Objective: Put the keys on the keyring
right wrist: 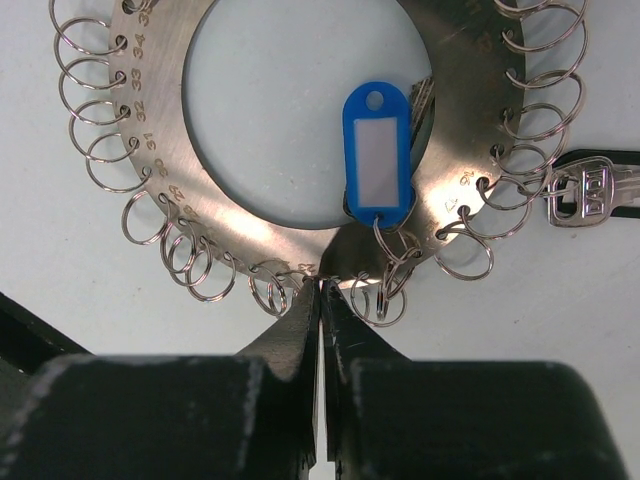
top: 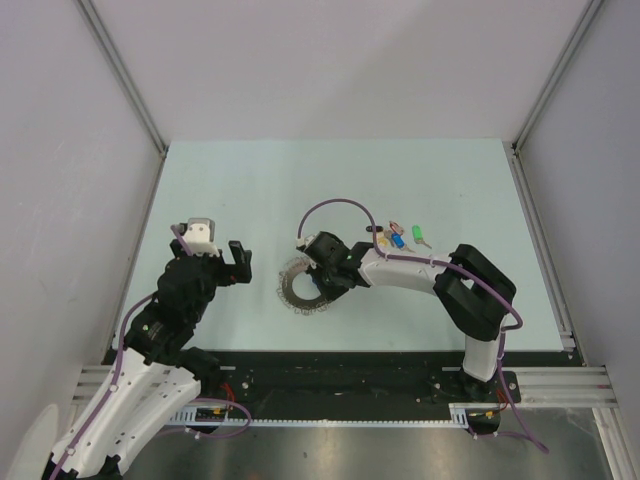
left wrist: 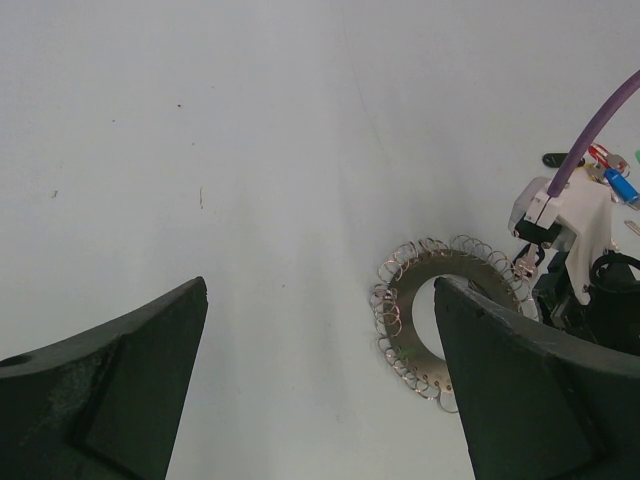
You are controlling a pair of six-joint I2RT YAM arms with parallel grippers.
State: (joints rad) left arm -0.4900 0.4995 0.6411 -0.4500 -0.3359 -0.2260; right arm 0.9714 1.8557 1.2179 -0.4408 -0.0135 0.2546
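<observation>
The keyring (top: pixel 296 284) is a flat grey metal ring edged with small wire loops, lying mid-table. It also shows in the left wrist view (left wrist: pixel 412 298) and fills the right wrist view (right wrist: pixel 462 130). A blue key tag (right wrist: pixel 377 155) hangs from one loop and lies across the ring's hole. A silver key (right wrist: pixel 580 195) hangs at the ring's right edge. My right gripper (top: pixel 322 278) (right wrist: pixel 321 284) is shut, its tips pinched at the ring's near rim. Loose keys (top: pixel 397 237) with coloured heads lie behind the right arm, and a green one (top: pixel 420 234) lies beside them. My left gripper (top: pixel 240 262) (left wrist: pixel 320 290) is open and empty, left of the ring.
Metal frame rails (top: pixel 540 230) run along the table's right and left edges, with grey walls around. A purple cable (top: pixel 340 205) arcs over the right wrist. The loose keys also show at the far right of the left wrist view (left wrist: pixel 612 178).
</observation>
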